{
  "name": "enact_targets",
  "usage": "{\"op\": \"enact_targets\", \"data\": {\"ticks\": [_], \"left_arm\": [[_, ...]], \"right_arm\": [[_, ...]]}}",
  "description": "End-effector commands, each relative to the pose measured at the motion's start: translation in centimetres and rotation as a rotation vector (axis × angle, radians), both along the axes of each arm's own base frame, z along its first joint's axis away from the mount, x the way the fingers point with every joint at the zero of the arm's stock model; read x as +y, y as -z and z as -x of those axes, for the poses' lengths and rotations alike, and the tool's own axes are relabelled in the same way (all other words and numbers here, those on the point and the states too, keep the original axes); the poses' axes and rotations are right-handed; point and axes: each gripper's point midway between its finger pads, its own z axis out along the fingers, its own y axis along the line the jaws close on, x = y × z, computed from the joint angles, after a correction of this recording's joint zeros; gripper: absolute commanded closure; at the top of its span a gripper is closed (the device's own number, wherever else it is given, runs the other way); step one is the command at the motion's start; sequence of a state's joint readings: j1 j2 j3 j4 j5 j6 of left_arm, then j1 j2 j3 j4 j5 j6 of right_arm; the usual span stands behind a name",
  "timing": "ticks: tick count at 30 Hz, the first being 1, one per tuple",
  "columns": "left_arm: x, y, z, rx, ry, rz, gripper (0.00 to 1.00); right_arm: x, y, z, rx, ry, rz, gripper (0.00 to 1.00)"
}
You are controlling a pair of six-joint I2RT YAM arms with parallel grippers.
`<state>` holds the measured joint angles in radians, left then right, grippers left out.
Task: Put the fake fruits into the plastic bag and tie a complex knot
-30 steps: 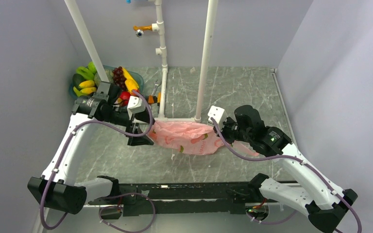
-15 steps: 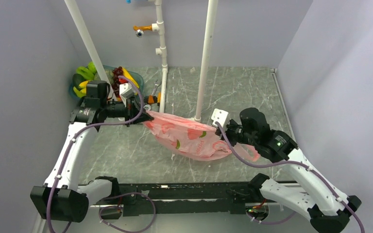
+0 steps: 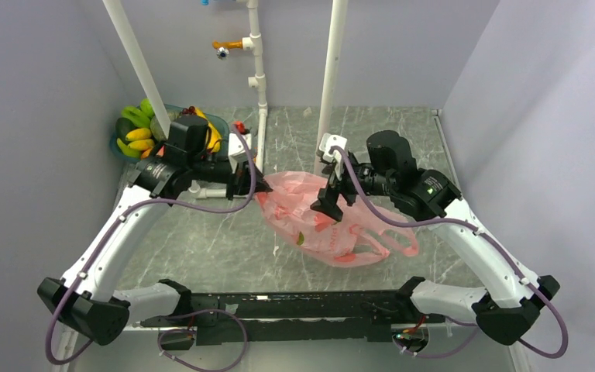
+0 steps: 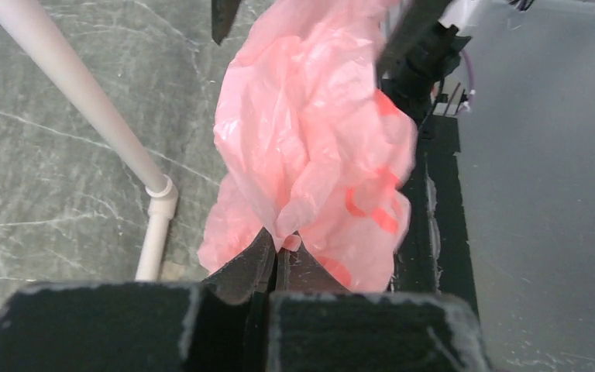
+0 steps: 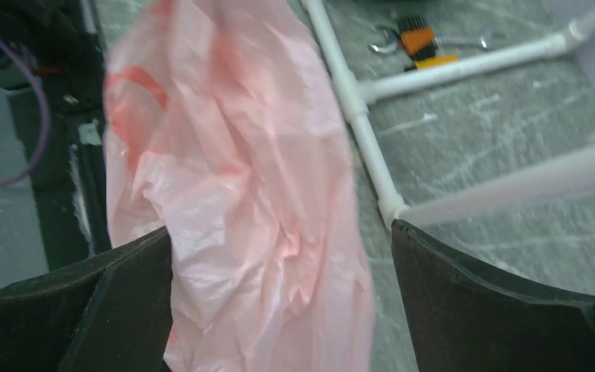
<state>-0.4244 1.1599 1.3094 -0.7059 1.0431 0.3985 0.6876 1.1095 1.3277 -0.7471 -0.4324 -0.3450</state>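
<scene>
My left fingers point(image 4: 252, 265) are clamped on a pinch of the bag point(image 3: 318, 221) film, holding that end up, while the rest hangs above the tabletop point(image 3: 403, 139) between my arms. My right fingers point(image 5: 128, 291) stand wide apart with the film hanging loose between them, gripping nothing. The fruits point(image 3: 138, 133) sit piled in the far left corner, none bagged, so I judge this is the bag-opening step. Next, I think the right fingers need to close on an opposite edge and pull away to spread the mouth.
</scene>
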Motion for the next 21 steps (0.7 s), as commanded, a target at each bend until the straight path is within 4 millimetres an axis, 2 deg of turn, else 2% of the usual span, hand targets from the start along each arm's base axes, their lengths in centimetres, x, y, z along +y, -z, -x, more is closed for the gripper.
{"op": "enact_targets", "data": {"ticks": [1, 6, 9, 12, 13, 15, 18, 19, 21], "left_arm": [[-1.1, -0.5, -1.3, -0.012, -0.060, -0.056, 1.00], [-1.9, -0.7, -1.6, -0.018, -0.084, -0.082, 1.00], [-0.6, -0.6, -2.2, 0.011, -0.124, -0.095, 1.00], [2.1, -1.5, -3.1, 0.097, -0.150, 0.011, 1.00], [2.9, -1.9, -3.3, 0.095, -0.159, 0.033, 1.00], [4.1, -2.4, -3.4, 0.041, -0.158, 0.045, 1.00], [4.9, -2.8, -2.9, -0.035, -0.131, 0.038, 1.00], [4.9, -2.7, -2.9, -0.045, -0.128, 0.026, 1.00], [4.8, -2.5, -3.3, -0.018, -0.147, 0.019, 1.00]], "right_arm": [[3.7, -4.3, 1.0, -0.023, -0.097, -0.149, 0.00], [5.1, -5.5, 0.7, -0.071, -0.120, -0.165, 0.00], [3.8, -5.2, 0.6, -0.096, -0.092, -0.096, 0.00], [0.8, -1.9, 1.1, -0.099, -0.055, 0.043, 0.07], [-0.5, 0.0, 1.6, -0.083, -0.048, 0.098, 0.09], [-2.6, 3.1, 2.6, -0.069, -0.035, 0.178, 0.10], [-5.9, 7.4, 2.9, -0.081, 0.012, 0.307, 0.20], [-6.5, 7.6, 2.8, -0.089, 0.026, 0.323, 0.20], [-5.7, 4.8, 2.6, -0.104, 0.034, 0.247, 0.09]]}}
